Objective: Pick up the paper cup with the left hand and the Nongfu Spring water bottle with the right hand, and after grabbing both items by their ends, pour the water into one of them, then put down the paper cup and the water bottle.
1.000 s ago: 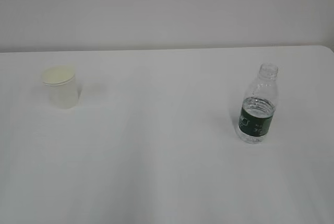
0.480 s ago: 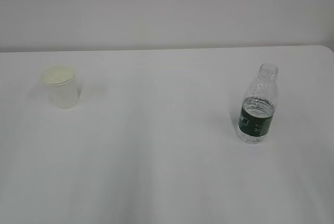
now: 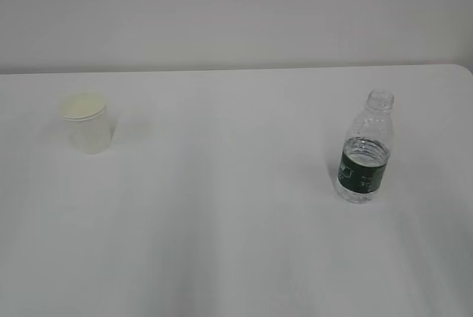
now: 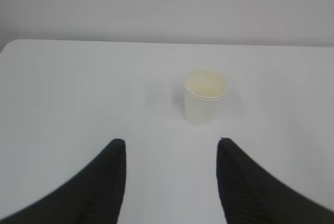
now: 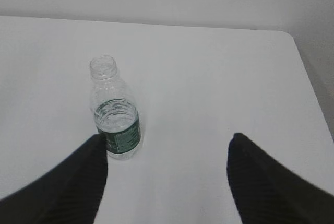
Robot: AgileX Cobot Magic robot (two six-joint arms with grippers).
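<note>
Two things stand on the white table (image 3: 236, 243): the paper cup (image 3: 87, 123) on the left and the Nongfu Spring water bottle (image 3: 364, 149) on the right, well apart from each other. The cup stands upright, with its open top up and a pale cream inside. The bottle stands upright too. It has no cap on its thin neck, and a dark green band goes round its middle. The water (image 3: 360, 184) fills the lower part of the bottle, up to about the top of the green band. From the outside camera no arm can be seen. The left hand (image 4: 169, 143) shows only its two black fingers (image 4: 107, 182) at the bottom of its own camera view. Its jaws are spread apart and grip nothing, and the cup sits further off on the table, a little to the right of the gap. The right hand (image 5: 167, 138) is spread wide too, with nothing in it. The bottle stands just beyond its left finger (image 5: 78, 182), not between the two fingers.
</note>
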